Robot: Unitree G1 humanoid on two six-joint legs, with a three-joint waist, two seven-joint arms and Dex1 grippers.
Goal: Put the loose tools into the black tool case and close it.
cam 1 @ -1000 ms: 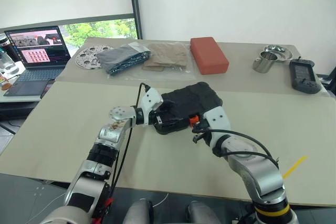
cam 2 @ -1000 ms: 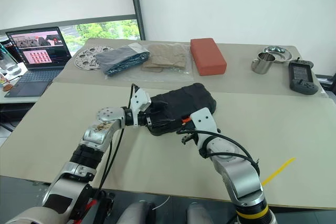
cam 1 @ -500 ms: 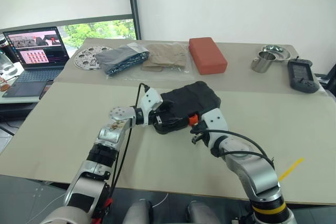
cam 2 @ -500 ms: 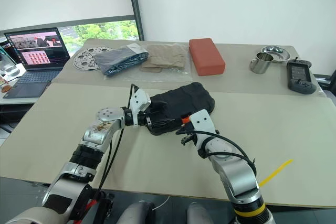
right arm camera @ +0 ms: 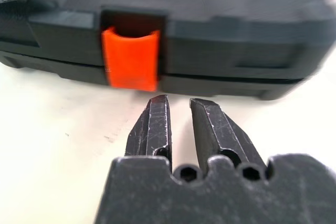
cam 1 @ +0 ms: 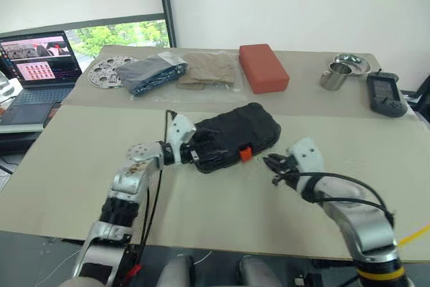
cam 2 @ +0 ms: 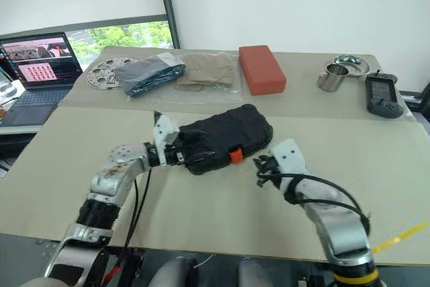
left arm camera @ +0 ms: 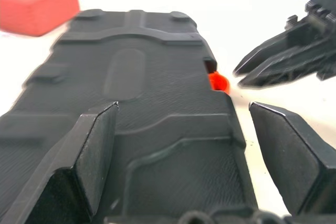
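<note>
At the far left edge of the head view an open laptop (cam 1: 37, 65) shows a lit screen. Right of it, along the upper part of the frame, lie a round perforated metal disc (cam 1: 105, 72), a dark blue folded cloth in a clear bag (cam 1: 149, 74), a tan folded cloth in a clear bag (cam 1: 209, 69) and a red rectangular block (cam 1: 263, 68), all on the beige table (cam 1: 80, 152).

In the middle of the frame sits the black moulded-plastic tool case (cam 1: 235, 136), lid down, its small orange latch (cam 1: 246, 154) on the near edge. The left gripper (cam 1: 195, 154) meets the case's left end; in the left wrist view its two black fingers (left arm camera: 89, 156) are spread wide to either side of the ribbed shell, one over the lid and one off its edge, without clamping it.

Just right of the latch, lower centre-right, the right gripper (cam 1: 273, 168) points toward the case but stands clear of it. In the right wrist view its fingertips (right arm camera: 152, 124) are nearly together with a narrow gap, nothing between them.

At the upper right stand a steel cup (cam 1: 334, 78), a shallow steel dish (cam 1: 353, 63) behind it and a black handheld device (cam 1: 385, 94).
</note>
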